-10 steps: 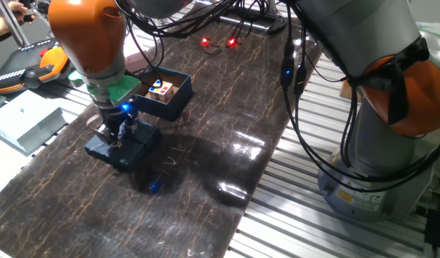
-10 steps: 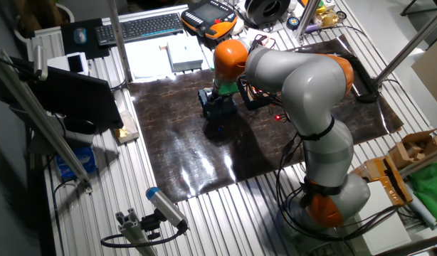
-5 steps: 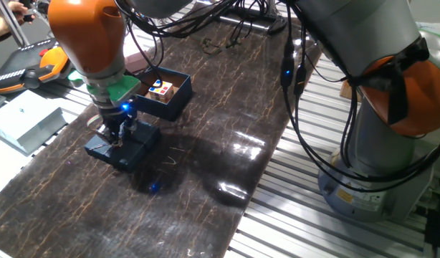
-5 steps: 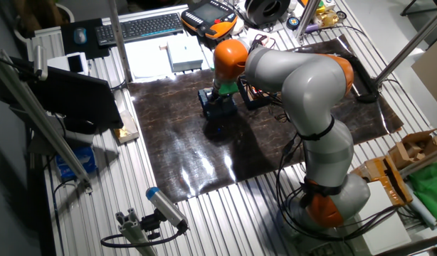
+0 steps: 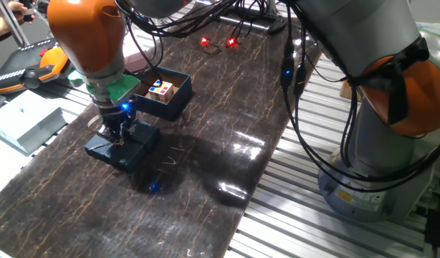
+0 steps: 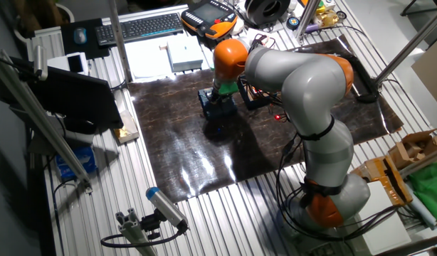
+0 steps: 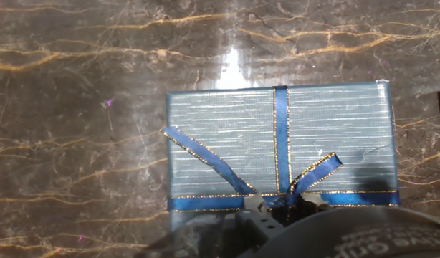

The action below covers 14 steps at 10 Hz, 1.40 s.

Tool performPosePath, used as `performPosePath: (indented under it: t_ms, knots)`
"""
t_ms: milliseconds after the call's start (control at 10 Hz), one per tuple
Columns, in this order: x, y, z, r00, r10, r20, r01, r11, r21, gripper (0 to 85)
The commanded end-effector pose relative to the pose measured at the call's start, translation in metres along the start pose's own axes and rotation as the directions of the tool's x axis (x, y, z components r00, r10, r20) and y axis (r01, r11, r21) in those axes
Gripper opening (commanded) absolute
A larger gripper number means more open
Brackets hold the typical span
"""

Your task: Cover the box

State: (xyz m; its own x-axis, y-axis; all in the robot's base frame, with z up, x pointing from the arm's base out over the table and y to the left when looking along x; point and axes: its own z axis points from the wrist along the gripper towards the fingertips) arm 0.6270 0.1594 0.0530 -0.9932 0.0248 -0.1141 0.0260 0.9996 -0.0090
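Observation:
The box (image 5: 170,106) is a small dark navy one standing open on the dark marbled mat, with small colourful items inside. It lies just behind and right of my gripper (image 5: 115,134). The flat navy lid (image 5: 127,149) with a gold-edged blue ribbon bow takes up part of the hand view (image 7: 227,143). It seems to rest on the mat to the front left of the box. My gripper (image 7: 281,208) stands over the lid's middle at the bow knot, its fingers close together on it. In the other fixed view the arm hides most of the box, and the lid (image 6: 218,107) shows beneath the hand.
A pale flat box (image 5: 25,120) sits off the mat at the left, with an orange teach pendant (image 5: 34,66) behind it. Cables and two red lights (image 5: 217,43) lie at the mat's far end. The robot base (image 5: 392,143) stands at the right.

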Motion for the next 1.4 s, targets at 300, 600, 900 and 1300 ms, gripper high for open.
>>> performPosePath:
  t_ms: [300, 600, 900, 1300]
  knots:
    - [0.0001, -0.0002, -0.0011, 1.0, -0.004, -0.002, 0.004, 1.0, 0.005, 28.3]
    - [0.0001, -0.0004, -0.0011, 1.0, -0.012, -0.002, 0.012, 1.0, 0.005, 25.3]
    - [0.0002, -0.0003, -0.0014, 1.0, -0.029, -0.006, 0.029, 1.0, 0.003, 1.0]
    - [0.0001, -0.0004, -0.0018, 1.0, -0.023, -0.003, 0.023, 1.0, 0.009, 0.7]
